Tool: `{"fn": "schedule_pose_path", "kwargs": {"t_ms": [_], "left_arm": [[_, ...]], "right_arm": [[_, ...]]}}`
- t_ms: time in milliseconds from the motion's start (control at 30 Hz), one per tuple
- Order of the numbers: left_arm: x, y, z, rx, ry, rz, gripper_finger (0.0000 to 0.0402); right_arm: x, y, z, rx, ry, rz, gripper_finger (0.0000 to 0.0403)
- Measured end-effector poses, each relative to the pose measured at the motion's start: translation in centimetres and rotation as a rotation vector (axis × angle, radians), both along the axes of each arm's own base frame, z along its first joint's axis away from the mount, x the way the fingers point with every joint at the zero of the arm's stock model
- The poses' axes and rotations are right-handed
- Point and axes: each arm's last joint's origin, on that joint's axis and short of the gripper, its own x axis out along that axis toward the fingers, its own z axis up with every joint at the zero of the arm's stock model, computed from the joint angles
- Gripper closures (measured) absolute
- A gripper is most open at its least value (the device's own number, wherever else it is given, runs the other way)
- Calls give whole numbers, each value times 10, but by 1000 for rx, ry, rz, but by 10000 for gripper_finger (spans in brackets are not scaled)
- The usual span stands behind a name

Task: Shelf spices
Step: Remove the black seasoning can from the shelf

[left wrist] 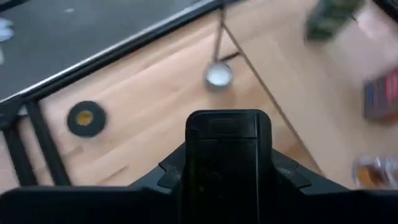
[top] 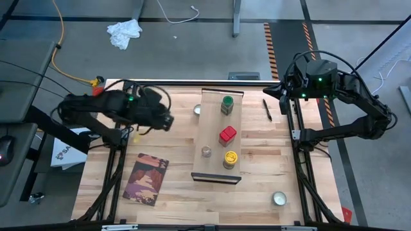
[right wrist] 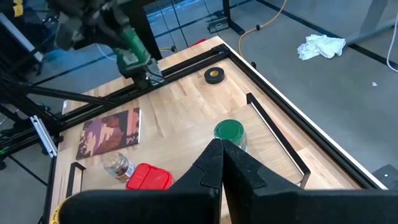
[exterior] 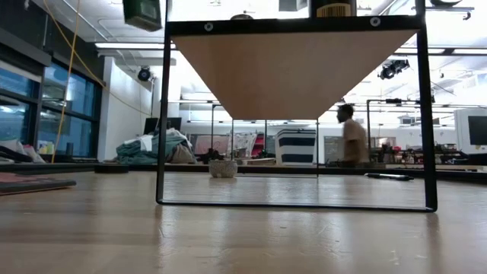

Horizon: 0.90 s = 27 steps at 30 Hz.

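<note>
The shelf (top: 217, 122) stands mid-table on thin black legs (exterior: 162, 114). On its board stand the green-lidded jar (top: 227, 104), the red-topped one (top: 227, 135), the tiny clear jar (top: 206, 151) and the yellow-lidded jar (top: 230, 159). My left gripper (top: 167, 121) hovers over the table left of the shelf, shut on the black square tin (left wrist: 227, 155). My right gripper (right wrist: 221, 149) is shut on nothing, high over the far right corner, and waits there. My left gripper pinches the black square tin between its two fingers (left wrist: 169, 174), which sit on two opposite sides of the tin (left wrist: 194, 168). The fingers slant downward from the table's left. The tin is lifted clear, well above the table top.
A flat round tin (top: 198, 110) lies just left of the shelf, another (top: 279, 199) near the front right. A black tape roll (left wrist: 86, 118) lies by the far left corner. A book (top: 146, 178) lies front left and a pen (top: 266, 109) right of the shelf.
</note>
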Motion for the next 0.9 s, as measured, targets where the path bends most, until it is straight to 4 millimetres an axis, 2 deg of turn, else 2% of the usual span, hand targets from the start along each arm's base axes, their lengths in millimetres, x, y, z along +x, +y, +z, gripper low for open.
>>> {"fn": "schedule_pose_path", "kwargs": {"t_ms": [100, 233, 400, 500, 733, 900], "left_arm": [[3, -8, -30, -43, 101, -77, 258], [3, -10, -91, -94, 327, -38, 256], [19, -14, -141, -151, 168, -23, 257], [28, -13, -162, -180, 72, -12, 256], [20, 0, -202, -272, 80, 96, 254], [17, 7, -212, -318, 118, 103, 230]], "right_arm": [[0, 0, 0, 7, -1, -11, 402], [2, -1, -1, 27, -1, -27, 402], [7, -3, -2, 46, -5, -44, 402], [11, -4, -3, 47, 1, -55, 402], [22, -7, -8, 57, 33, -57, 402], [28, -8, -11, 61, 50, -47, 402]]}}
